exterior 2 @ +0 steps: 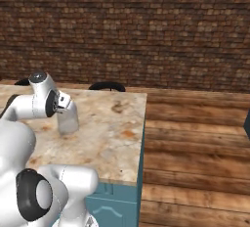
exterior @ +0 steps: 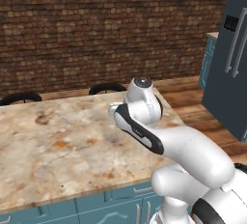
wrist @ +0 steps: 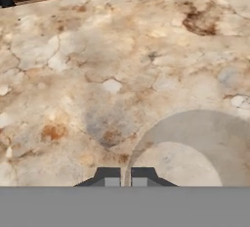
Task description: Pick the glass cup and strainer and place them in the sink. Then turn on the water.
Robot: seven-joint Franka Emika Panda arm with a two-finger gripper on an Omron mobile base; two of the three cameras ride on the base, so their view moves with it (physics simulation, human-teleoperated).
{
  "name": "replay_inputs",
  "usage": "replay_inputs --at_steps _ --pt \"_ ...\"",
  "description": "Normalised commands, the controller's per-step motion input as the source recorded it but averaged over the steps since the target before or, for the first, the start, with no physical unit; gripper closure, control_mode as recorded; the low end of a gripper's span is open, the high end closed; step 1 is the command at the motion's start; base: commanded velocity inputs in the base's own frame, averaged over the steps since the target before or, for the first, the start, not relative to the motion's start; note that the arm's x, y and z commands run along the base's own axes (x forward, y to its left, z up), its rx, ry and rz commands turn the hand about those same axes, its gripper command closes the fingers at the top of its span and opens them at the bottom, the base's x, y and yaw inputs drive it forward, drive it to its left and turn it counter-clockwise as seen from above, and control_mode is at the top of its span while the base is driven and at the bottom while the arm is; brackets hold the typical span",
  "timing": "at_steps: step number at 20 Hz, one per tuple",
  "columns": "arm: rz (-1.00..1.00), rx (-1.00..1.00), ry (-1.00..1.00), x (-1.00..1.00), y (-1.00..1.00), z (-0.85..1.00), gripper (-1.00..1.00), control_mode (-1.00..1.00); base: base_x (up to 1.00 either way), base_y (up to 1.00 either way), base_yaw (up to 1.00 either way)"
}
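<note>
One glass cup (exterior 2: pixel 68 119) hangs from end effector (wrist: pixel 122 178), fingers clamped on rim; cup base cropped.

Both base views behind arm, sharing the marble counter (exterior: pixel 58 141).

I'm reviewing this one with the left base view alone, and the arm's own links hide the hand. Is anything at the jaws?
Observer: Yes. In the right base view the glass cup stands upright just under the gripper.
Operator: How is it gripped?
Observer: In the hand view the fingertips sit close together, pinching the cup's wall at the rim.
Operator: What's beneath it?
Observer: The hand view looks through the cup onto the marble counter.
</note>
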Motion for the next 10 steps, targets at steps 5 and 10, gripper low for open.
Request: replay_inputs --at_steps 5,10 --pt "0.15 0.00 -0.05 -0.01 -0.18 0.62 1.00 -1.00 0.00 0.00 0.00" --pt "0.21 -0.06 -0.03 -0.01 -0.09 0.28 1.00 -1.00 0.00 0.00 0.00"
